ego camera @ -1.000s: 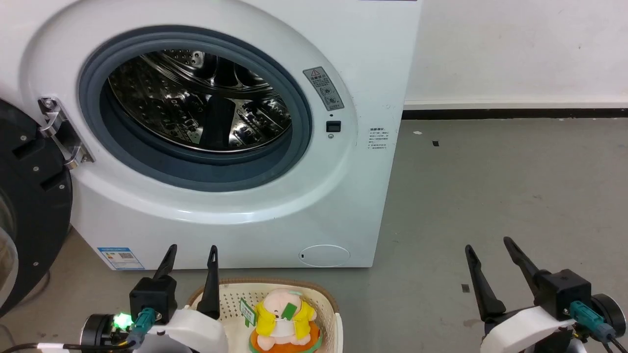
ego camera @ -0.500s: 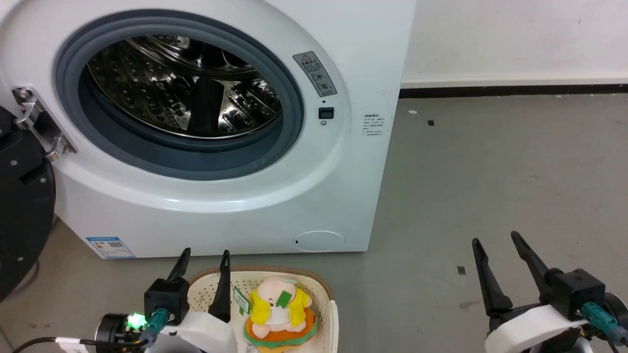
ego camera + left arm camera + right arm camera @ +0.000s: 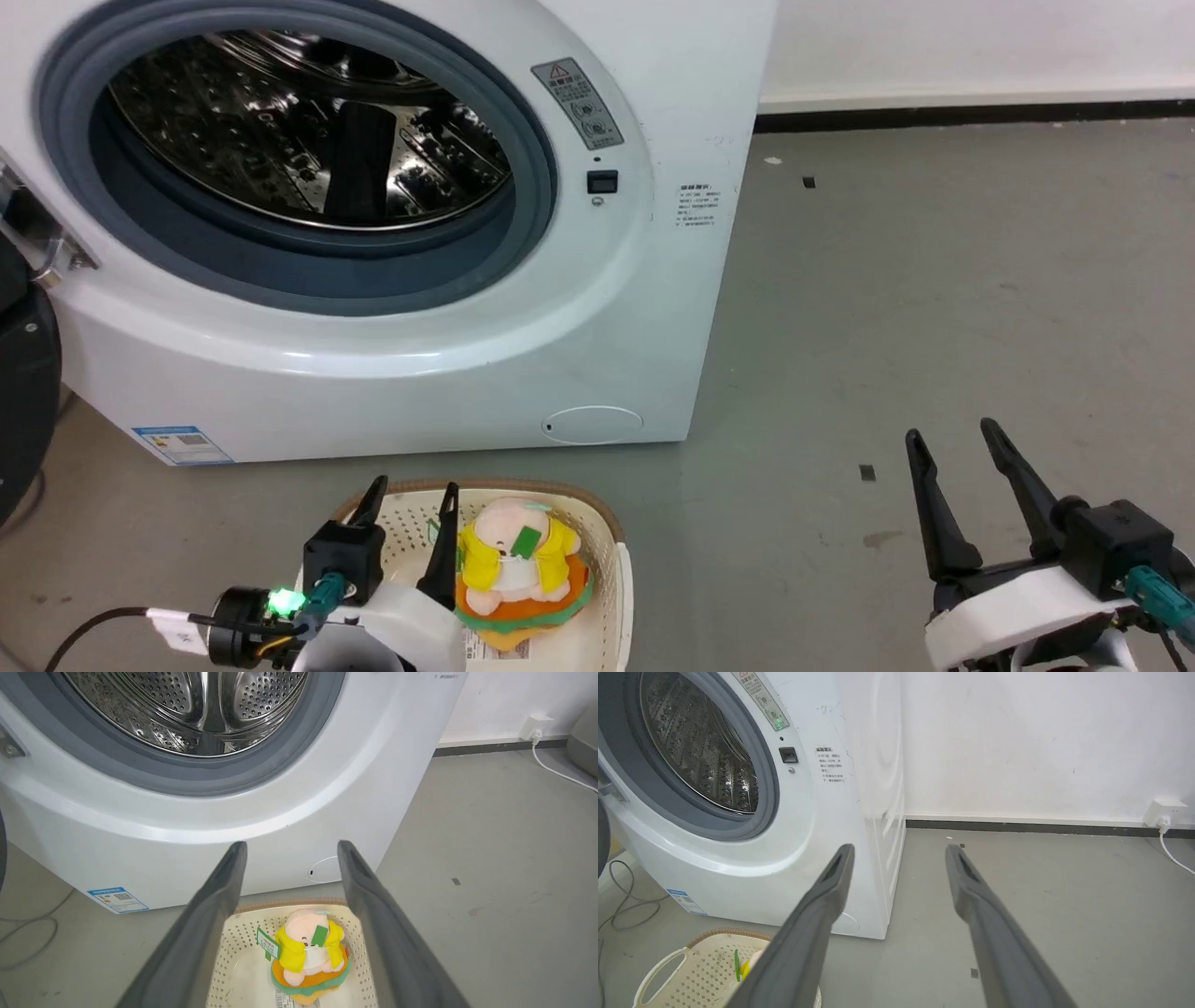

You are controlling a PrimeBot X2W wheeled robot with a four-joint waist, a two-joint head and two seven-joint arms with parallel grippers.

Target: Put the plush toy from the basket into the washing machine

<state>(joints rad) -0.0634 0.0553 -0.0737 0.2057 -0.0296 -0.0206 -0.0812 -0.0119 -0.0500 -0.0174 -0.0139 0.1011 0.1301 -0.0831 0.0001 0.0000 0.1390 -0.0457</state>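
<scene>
Two tools wide, empty: left tool (image 3: 415,485) aimed at plush toy (image 3: 516,569) in basket (image 3: 523,485); right tool (image 3: 951,429) aside. Step: approach. Next: lower, close.

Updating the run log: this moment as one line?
phase: pre-grasp | left gripper: open over basket | right gripper: open, empty | plush toy: upright in basket, ungripped | washing machine: open

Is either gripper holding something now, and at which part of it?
Nothing is held. The left gripper and the right gripper are both open and empty; the plush toy sits ungripped in the basket.
</scene>
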